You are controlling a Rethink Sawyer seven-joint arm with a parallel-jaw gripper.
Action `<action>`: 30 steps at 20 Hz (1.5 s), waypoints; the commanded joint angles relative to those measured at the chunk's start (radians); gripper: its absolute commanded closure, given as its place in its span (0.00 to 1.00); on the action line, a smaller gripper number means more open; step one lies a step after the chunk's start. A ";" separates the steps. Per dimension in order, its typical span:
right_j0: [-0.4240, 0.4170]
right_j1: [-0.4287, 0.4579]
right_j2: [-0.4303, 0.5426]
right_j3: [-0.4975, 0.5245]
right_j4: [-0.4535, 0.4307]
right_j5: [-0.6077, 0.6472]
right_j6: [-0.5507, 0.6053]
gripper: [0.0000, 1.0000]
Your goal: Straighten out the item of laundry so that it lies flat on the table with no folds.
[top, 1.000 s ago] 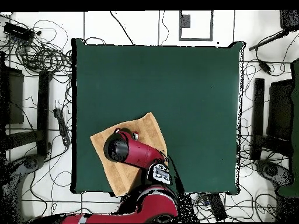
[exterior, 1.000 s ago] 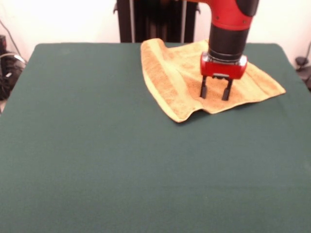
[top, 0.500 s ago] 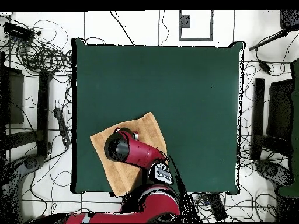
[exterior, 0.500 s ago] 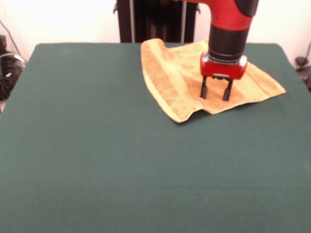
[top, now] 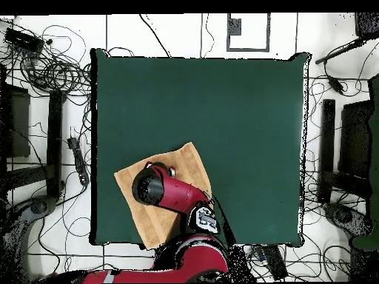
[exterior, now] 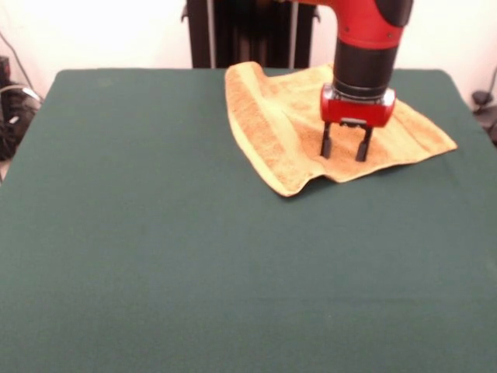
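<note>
- The golden-orange towel [exterior: 311, 124] lies near a far corner of the green desk [exterior: 194, 264], on the right in the front view, one corner reaching the desk's edge in the overhead view.
- Its left side is folded over in a thick band (a ridge running down to the nearest corner), so it is not flat.
- The gripper [exterior: 344, 152] stands upright on the towel, jaws released, both tips touching the cloth.
- Cables [top: 52, 66] sprawl on the floor around the desk.
</note>
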 commanded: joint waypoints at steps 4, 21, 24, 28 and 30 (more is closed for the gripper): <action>0.075 0.104 0.238 -0.070 0.081 0.107 0.235 0.00; 0.203 0.121 0.159 -0.147 0.231 0.244 0.257 0.00; 0.166 0.091 0.187 -0.087 0.222 0.221 0.245 0.00; 0.093 0.025 0.211 0.026 0.180 0.201 0.213 0.00; 0.062 -0.001 0.201 0.068 0.133 0.203 0.166 0.00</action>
